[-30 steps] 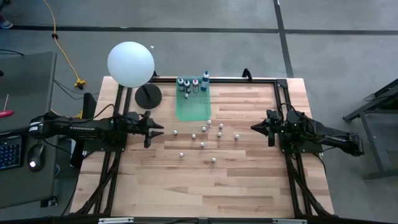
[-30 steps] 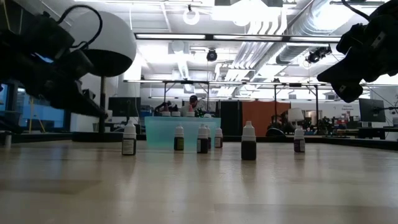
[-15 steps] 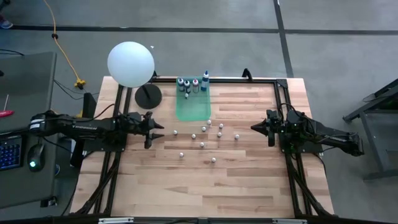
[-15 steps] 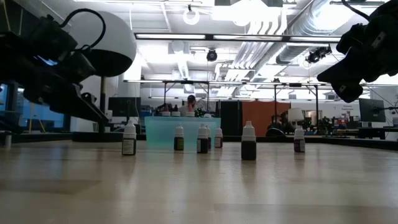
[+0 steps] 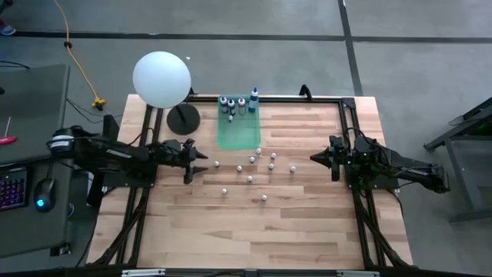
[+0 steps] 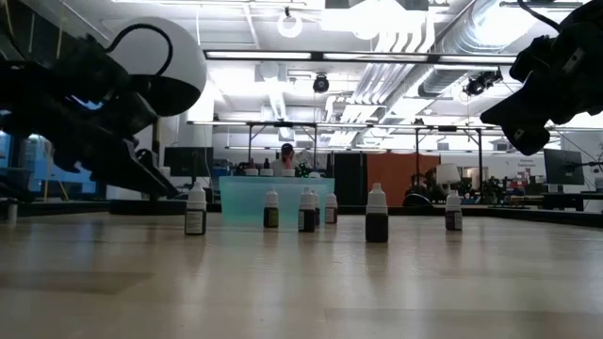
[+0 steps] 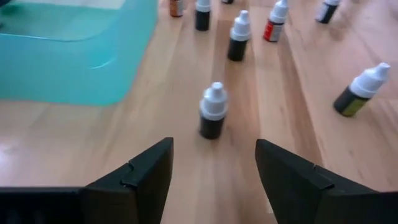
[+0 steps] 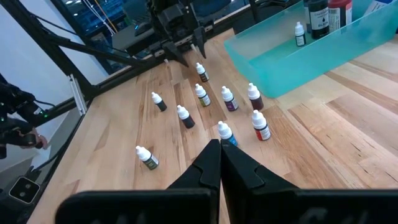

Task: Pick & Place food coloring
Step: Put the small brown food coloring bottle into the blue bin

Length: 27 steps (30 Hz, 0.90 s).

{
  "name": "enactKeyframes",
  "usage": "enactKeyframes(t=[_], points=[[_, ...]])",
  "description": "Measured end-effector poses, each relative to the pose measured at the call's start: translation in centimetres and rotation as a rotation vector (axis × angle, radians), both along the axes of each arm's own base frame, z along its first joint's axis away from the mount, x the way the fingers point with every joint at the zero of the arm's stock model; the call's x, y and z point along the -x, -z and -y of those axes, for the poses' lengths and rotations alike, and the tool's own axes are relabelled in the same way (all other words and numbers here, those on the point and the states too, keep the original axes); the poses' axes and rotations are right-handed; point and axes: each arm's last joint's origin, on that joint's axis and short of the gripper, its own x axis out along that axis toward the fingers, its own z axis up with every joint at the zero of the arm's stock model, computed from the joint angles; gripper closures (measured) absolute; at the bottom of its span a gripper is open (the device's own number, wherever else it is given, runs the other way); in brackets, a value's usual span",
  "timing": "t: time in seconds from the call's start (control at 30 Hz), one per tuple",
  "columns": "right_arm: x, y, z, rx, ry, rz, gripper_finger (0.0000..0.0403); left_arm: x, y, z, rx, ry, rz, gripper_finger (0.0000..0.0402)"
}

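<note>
You see a translucent green flat tray (image 5: pixel 238 132) on the light wooden plank desk (image 5: pixel 300 223), with a big white ball-shaped lamp (image 5: pixel 161 79) on its black round base (image 5: pixel 183 119) beside it.

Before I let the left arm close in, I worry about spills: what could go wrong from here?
1. The left gripper, open, is lined up on the nearest small bottle; the bottle is light and upright, so a finger could tip it.
2. The green tray sits close beside that bottle; a wide approach might nudge it.
3. Other bottles stand close together beyond; a toppled one could roll into them.
</note>
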Motion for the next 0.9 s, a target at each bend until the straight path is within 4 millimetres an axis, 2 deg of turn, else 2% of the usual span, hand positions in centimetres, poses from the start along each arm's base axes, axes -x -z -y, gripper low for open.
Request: enactKeyframes(t=[0.17, 0.43, 0.9], points=[[0.0, 0.0, 0.0, 0.0, 0.0, 0.0, 0.0402, -0.8, 0.8, -0.1, 0.011, 0.013, -0.037, 0.0176], [0.0, 0.0, 0.0, 0.0, 0.0, 0.0, 0.0402, -2.3, 0.5, -0.4, -0.015, 0.022, 0.034, 0.0176], [0.0, 0.0, 0.0, 0.0, 0.0, 0.0, 0.0402, -2.5, 0.2, -0.4, -0.03, 0.027, 0.071, 0.0176]])
